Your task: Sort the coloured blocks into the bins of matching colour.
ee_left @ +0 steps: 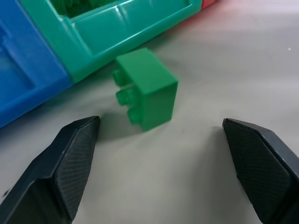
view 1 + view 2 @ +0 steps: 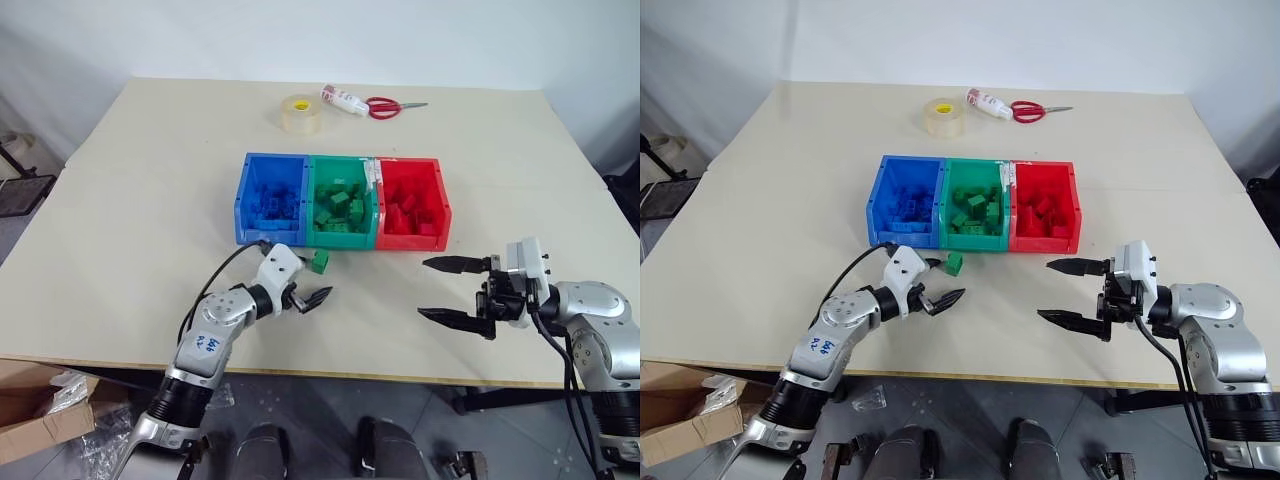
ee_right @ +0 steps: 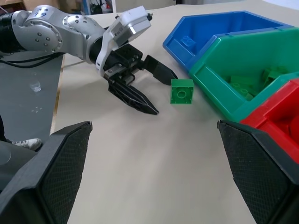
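Here, pale tabletop (image 2: 130, 200), tape roll (image 2: 300, 112), scissors (image 2: 385, 106), white wall (image 2: 300, 40).

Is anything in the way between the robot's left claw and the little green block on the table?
No. The open left gripper faces the green block with only bare table between them, just before the green bin.

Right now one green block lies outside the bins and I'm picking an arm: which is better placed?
Left. The left gripper is open right beside the green block; the right gripper is open farther off.
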